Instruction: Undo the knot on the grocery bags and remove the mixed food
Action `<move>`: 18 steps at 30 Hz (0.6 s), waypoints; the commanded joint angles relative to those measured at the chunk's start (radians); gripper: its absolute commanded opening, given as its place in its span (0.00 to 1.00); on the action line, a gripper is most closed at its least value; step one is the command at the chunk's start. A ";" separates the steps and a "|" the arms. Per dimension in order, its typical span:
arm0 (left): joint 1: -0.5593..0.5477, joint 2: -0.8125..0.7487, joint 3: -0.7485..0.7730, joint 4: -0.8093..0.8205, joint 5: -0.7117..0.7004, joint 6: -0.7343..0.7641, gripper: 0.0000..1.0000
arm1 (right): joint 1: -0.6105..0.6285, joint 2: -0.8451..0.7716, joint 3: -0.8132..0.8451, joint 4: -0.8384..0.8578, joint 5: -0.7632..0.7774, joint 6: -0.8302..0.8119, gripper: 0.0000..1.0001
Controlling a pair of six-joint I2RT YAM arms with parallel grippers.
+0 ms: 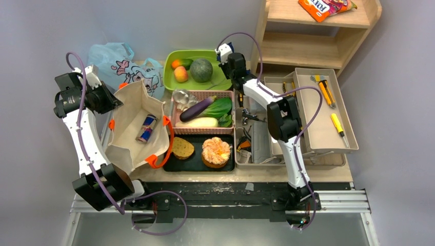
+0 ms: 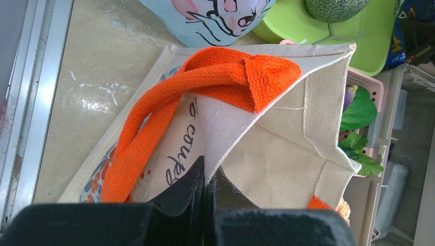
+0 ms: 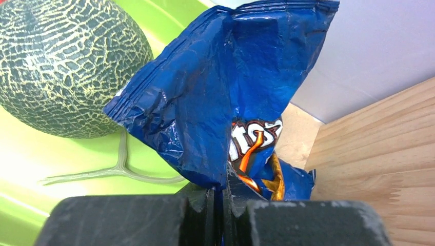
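Observation:
My left gripper [image 2: 206, 177] [image 1: 115, 100] is shut on the rim of the beige canvas tote [image 2: 277, 154] [image 1: 133, 102], holding its mouth open beside the orange handle [image 2: 225, 74]. A drink can [image 1: 147, 128] lies inside the tote. The light-blue plastic bag [image 1: 120, 64] [image 2: 210, 18] sits behind it; I cannot make out its knot. My right gripper [image 3: 219, 192] [image 1: 228, 59] is shut on the crumpled blue snack pack [image 3: 225, 87], at the right edge of the green tray [image 3: 31, 169] next to the melon [image 3: 66, 66] [image 1: 201, 69].
The green tray [image 1: 192, 84] also holds a peach [image 1: 180, 74]. A pink basket [image 1: 202, 94] has eggplant [image 1: 197, 108], radish [image 1: 197, 122] and greens [image 1: 219, 107]. A black tray [image 1: 197, 163] carries a bread slice [image 1: 182, 147] and pastry [image 1: 216, 151]. An open toolbox [image 1: 318, 123] and a wooden shelf [image 1: 318, 41] stand at the right.

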 commanded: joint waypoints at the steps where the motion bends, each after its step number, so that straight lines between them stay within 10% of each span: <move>1: -0.008 -0.010 -0.002 0.020 0.040 0.009 0.00 | -0.001 -0.140 0.083 0.061 -0.024 0.033 0.00; 18: -0.006 -0.014 -0.018 0.039 0.065 0.010 0.00 | -0.011 -0.428 0.319 0.194 -0.375 0.369 0.00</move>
